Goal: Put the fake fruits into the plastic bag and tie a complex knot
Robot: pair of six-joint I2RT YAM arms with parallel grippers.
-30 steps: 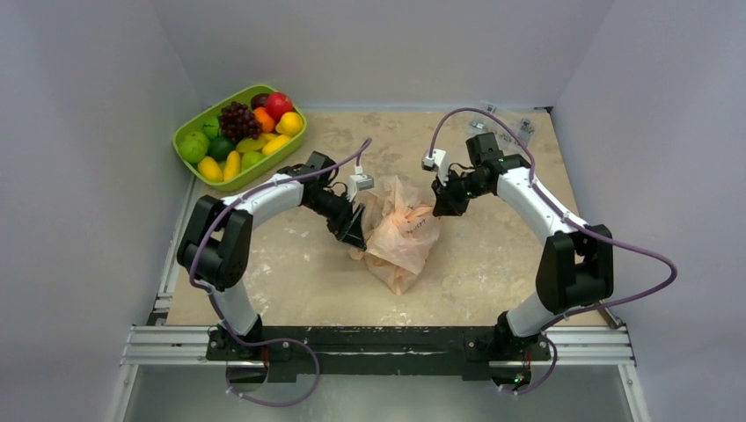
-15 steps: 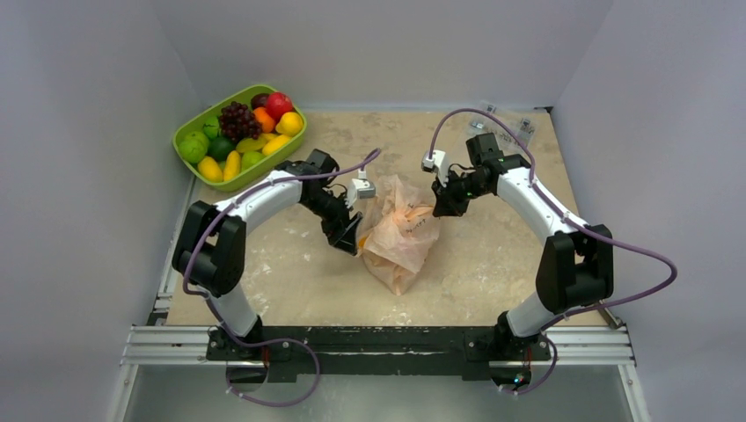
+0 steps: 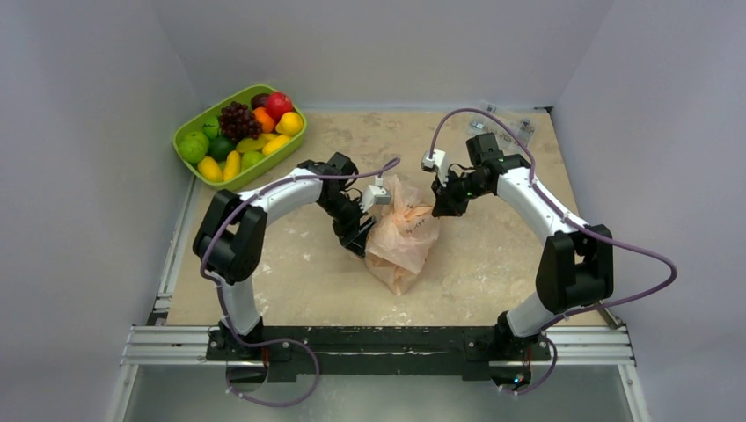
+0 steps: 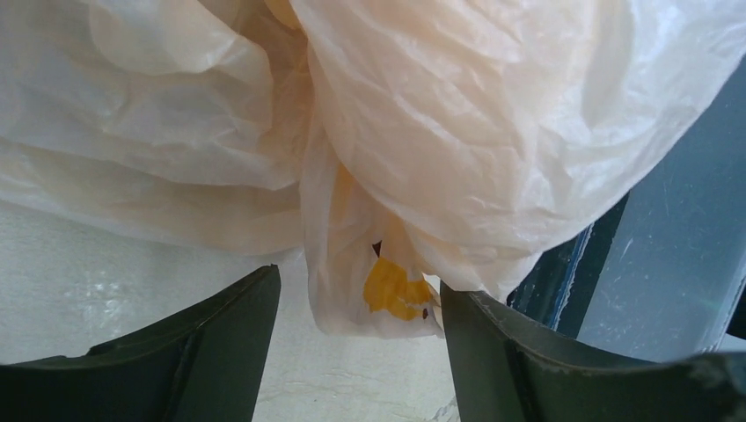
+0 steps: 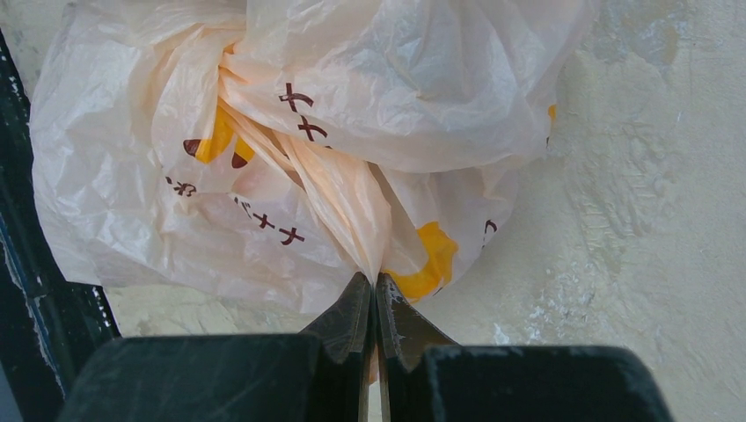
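Plastic bag [image 3: 400, 242] sits bunched in the middle of table [image 3: 290, 272], between the two claws. Left gripper [image 4: 356, 299] at bag's left flank: jaws apart, a loose fold with a yellow print hanging between them, not clamped. Right gripper [image 5: 376, 290] at bag's far right side, pinched tight on a twisted peach strip of it. Far left corner: fake fruits [image 3: 242, 132] heaped in green tray [image 3: 215, 109], well apart from bag.
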